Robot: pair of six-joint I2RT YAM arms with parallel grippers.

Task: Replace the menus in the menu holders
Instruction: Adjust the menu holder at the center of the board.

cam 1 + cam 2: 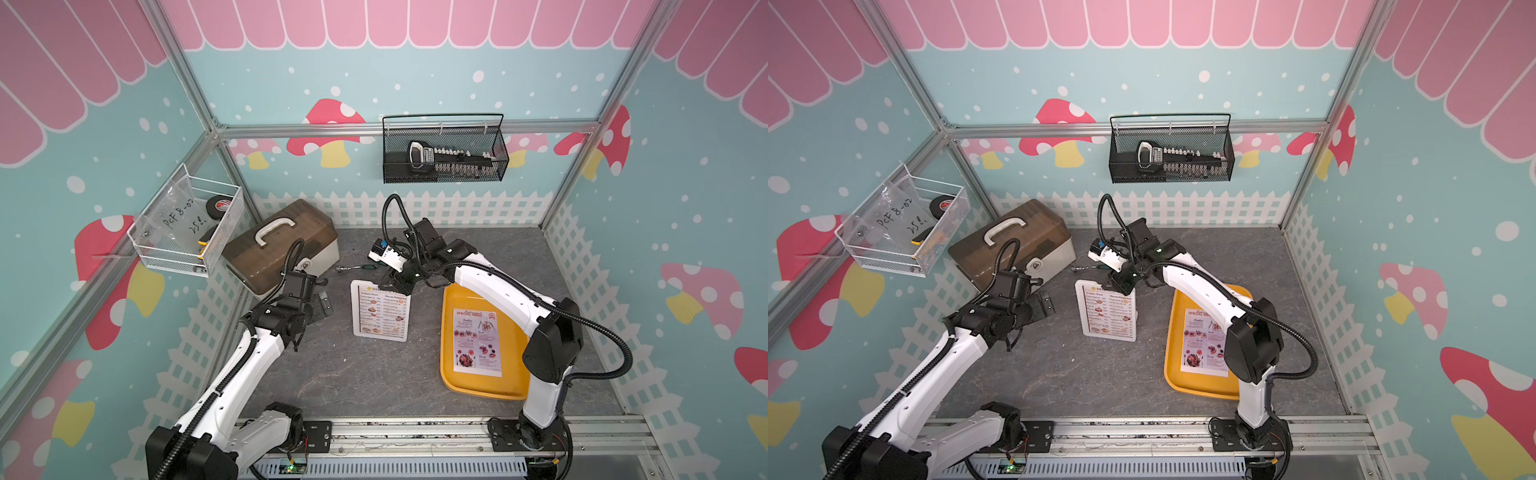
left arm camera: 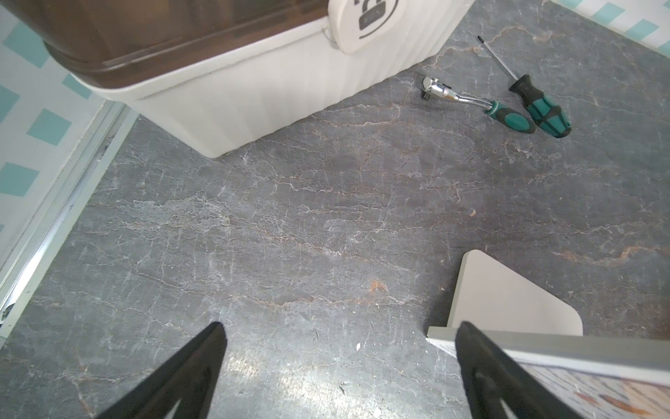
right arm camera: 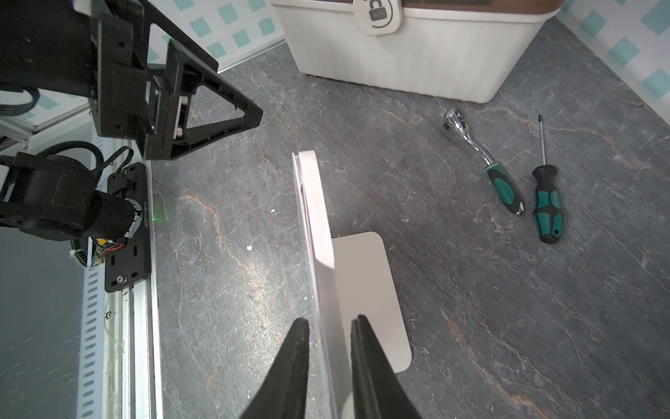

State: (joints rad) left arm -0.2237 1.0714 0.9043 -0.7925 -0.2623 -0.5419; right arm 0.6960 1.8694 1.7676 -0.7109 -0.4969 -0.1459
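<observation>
Jaws of right claw [image 3: 330,321] are set narrow astride the top edge of the holder [image 3: 322,225]; whether it is pinched cannot be told. Likely it is being steadied so the Dim Sum menu [image 1: 382,311], seated inside just below the claw, can be drawn out. Left claw [image 2: 340,326] is seen spread wide beside the holder, empty. Off to the right of the right claw, the Special menu [image 1: 477,343] is laid flat on the tray [image 1: 486,386], awaiting insertion.

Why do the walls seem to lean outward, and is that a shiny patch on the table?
In both top views a wide lens likely splays the metal posts; in the left wrist view glare whitens a patch of the table.
</observation>
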